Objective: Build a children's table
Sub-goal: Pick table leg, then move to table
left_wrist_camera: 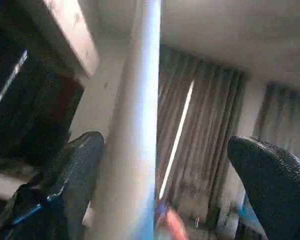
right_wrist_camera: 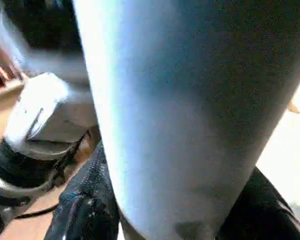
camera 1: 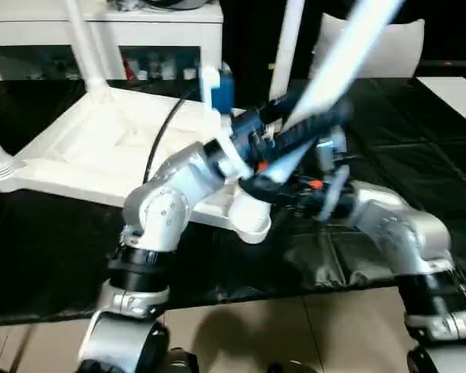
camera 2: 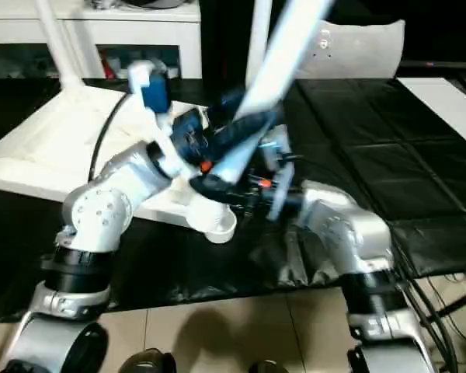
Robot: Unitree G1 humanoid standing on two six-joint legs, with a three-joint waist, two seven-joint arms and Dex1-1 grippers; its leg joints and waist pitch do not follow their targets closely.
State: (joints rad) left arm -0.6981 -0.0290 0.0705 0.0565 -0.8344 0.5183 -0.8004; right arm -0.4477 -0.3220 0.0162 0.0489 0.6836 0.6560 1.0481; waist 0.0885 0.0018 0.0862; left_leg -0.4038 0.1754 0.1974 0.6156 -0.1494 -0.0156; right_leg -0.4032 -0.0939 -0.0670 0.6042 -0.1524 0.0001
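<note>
Two grippers (camera 1: 295, 148), one tilted leg (camera 1: 334, 62), one tabletop (camera 1: 85, 148)

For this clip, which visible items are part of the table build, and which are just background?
Part of the job:
- upturned white table top
- legs already standing in its sockets
- loose tube leg at both end effectors
- empty corner socket

Lying about:
- black-covered work surface
- white shelf unit
- white cushion
- cables on the floor
</note>
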